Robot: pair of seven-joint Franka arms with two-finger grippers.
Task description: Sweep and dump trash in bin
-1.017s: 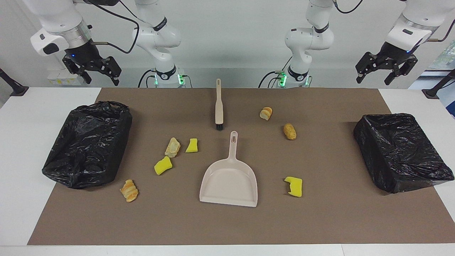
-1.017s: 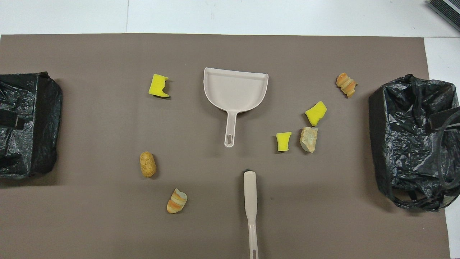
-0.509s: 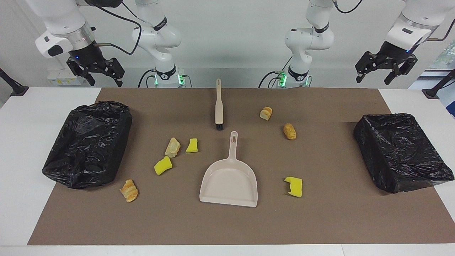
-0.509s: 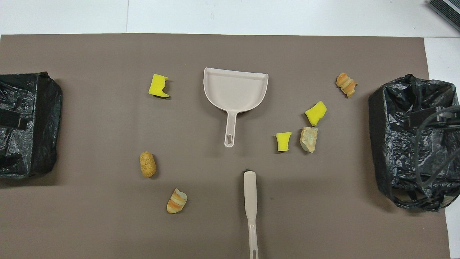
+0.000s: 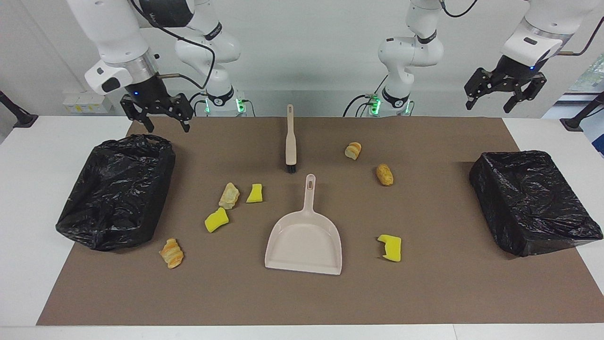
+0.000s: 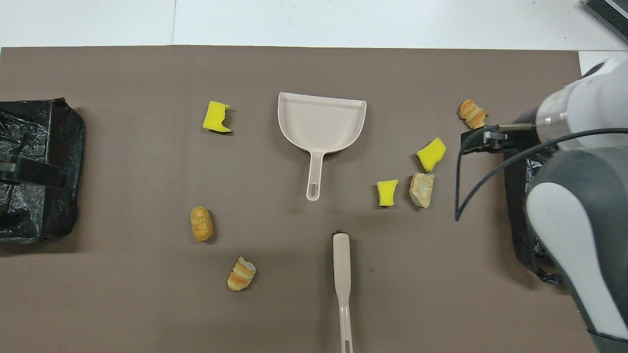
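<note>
The right gripper [image 5: 163,123], wide open and empty, had been swung inward from over the nearby bin [image 5: 118,189] toward the dustpan. The left gripper [image 5: 506,94] waited open, holding nothing. The trash [image 5: 217,220] lay scattered around the dustpan [image 5: 304,241]; sweeping had not begun.

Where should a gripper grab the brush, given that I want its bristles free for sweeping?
Grip the brush on its slim beige handle, about mid-length, coming straight down from above with the fingers across its width. It lies flat on the mat, its dark bristles pointing at the dustpan, its handle end nearest the robots. Nothing crowds it. Both the left gripper and the right gripper are open.
</note>
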